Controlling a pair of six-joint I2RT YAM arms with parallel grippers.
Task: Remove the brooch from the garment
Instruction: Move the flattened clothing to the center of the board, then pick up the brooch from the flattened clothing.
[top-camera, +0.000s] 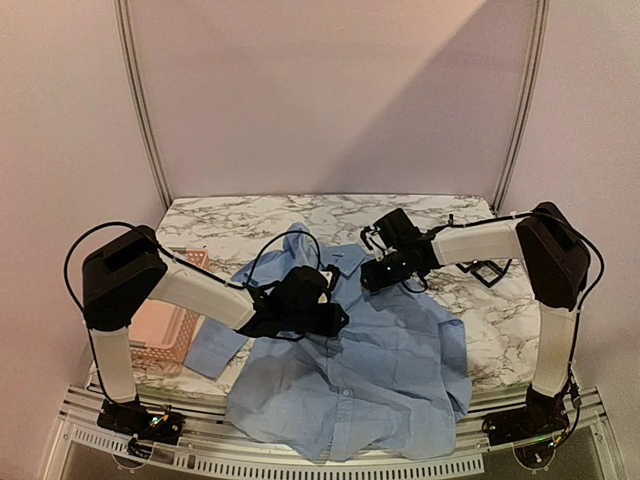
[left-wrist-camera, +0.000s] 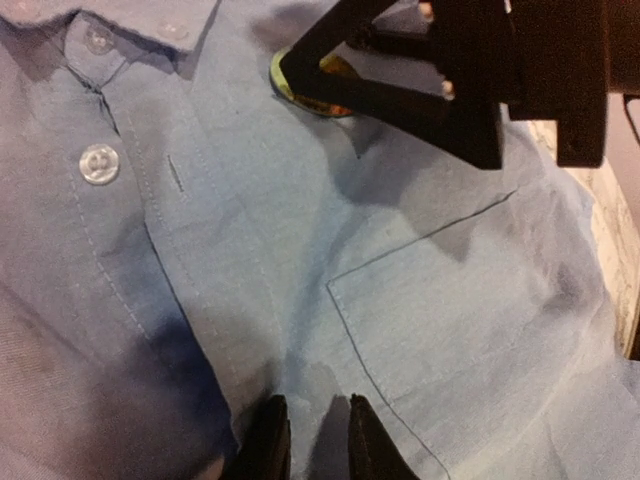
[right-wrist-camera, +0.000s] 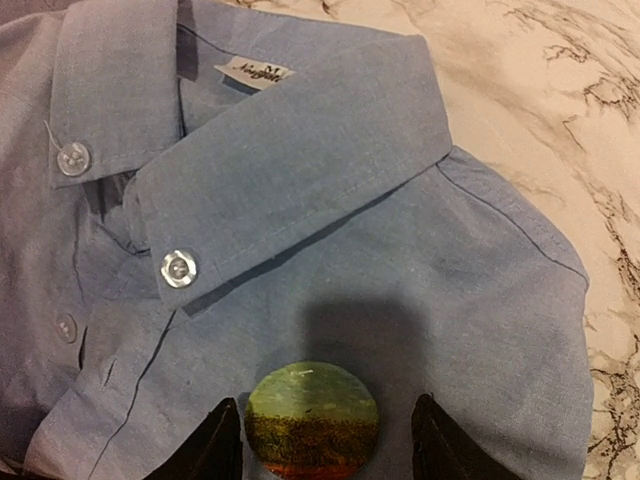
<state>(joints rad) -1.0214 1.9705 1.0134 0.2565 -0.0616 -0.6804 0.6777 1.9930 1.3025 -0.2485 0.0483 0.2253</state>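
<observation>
Nearest you, the light blue shirt (top-camera: 380, 370) lies front-up on the marble worktop (top-camera: 250, 215). Your left end effector (left-wrist-camera: 312, 440) is partly open over it beside the chest pocket (left-wrist-camera: 450, 330). Farther on, your right end effector (right-wrist-camera: 326, 405) is released. Its fingers straddle the round brooch (right-wrist-camera: 312, 418) with gaps on both sides. The brooch sits pinned just below the collar (right-wrist-camera: 290, 170).

The white marble table (top-camera: 230, 215) carries the crumpled light blue garment (top-camera: 380, 370), spread across its middle with the hem past the near edge. A pink basket (top-camera: 165, 330) sits at its left side.
</observation>
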